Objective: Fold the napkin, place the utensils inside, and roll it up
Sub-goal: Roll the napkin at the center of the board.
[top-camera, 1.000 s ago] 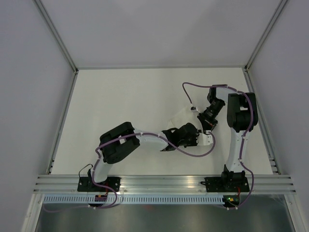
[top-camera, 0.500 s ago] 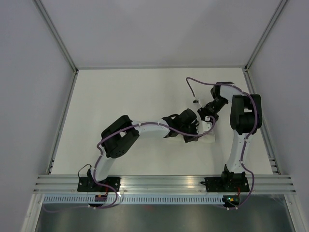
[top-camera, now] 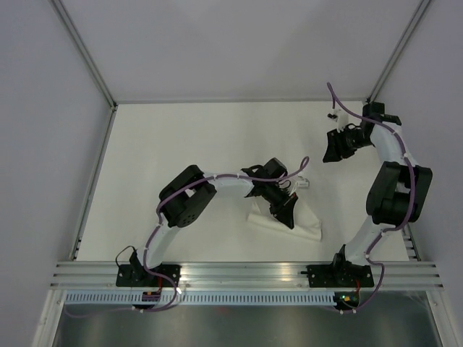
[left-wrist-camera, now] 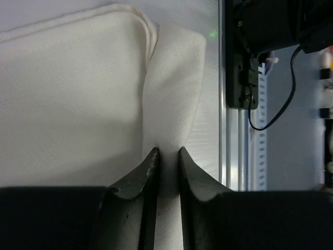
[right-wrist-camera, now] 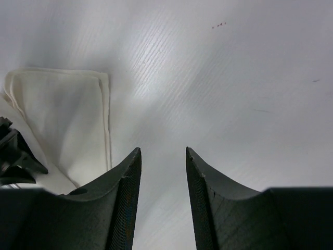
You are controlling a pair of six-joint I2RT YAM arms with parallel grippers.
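White tabletop [top-camera: 181, 159] boxed in by pale grey walls [top-camera: 217, 50], with an aluminium rail [top-camera: 239, 273] along the near edge; down at the left pincer [left-wrist-camera: 166, 156] the two dark fingers are almost together, nipping a raised ridge of the soft white cloth napkin [left-wrist-camera: 67, 94]; that's a real pinch on fabric, not an empty close. Outward from there, the napkin lies as a compact folded bundle, right of centre and towards the near side; its hemmed edge curls up just beyond the fingertips.

Now the change: the right pincer [top-camera: 334, 148], huddled against the left one at the cloth a second ago, has let go and swung off to the far right; its jaws stand parted with nothing between them, over bare table; in its wrist view the napkin's corner sits away to one side.

The slender dark-grey metal utensils? Not visible in any view; whether they sit inside the folds, I can't tell.

My read: the left arm has the cloth to itself, so the folding or rolling looks one-handed from here; a thin pinch like this could slip.
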